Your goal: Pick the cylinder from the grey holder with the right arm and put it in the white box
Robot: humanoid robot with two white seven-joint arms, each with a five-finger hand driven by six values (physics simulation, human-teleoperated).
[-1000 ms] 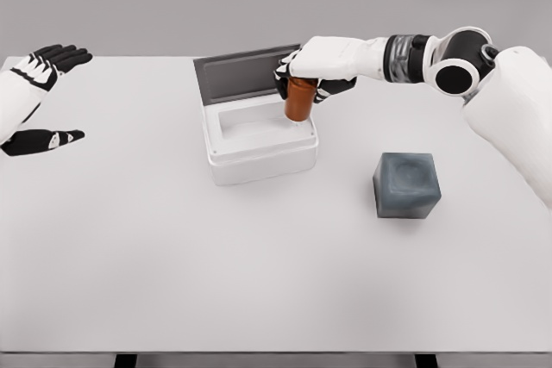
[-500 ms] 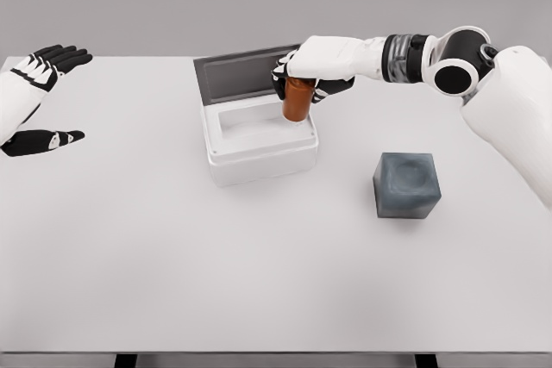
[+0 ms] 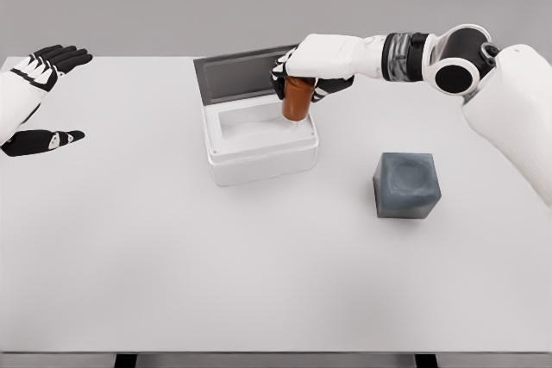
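Head view: right hand [image 3: 312, 75] covers the top of the brown upright cylinder [image 3: 297, 102], black fingers [image 3: 338, 86] curled round its upper part; its lower end sits over the right inner edge of the open white rectangular box [image 3: 259, 146], centre frame; contact with the box is unclear. Dark grey cube holder [image 3: 406, 184] stands lower right. Left hand [image 3: 39, 96], far left, cut by frame edge, fingers spread, holding nothing.

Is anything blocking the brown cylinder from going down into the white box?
Nothing visible. The right hand holds the cylinder over the right end of the white box, whose lid is open.
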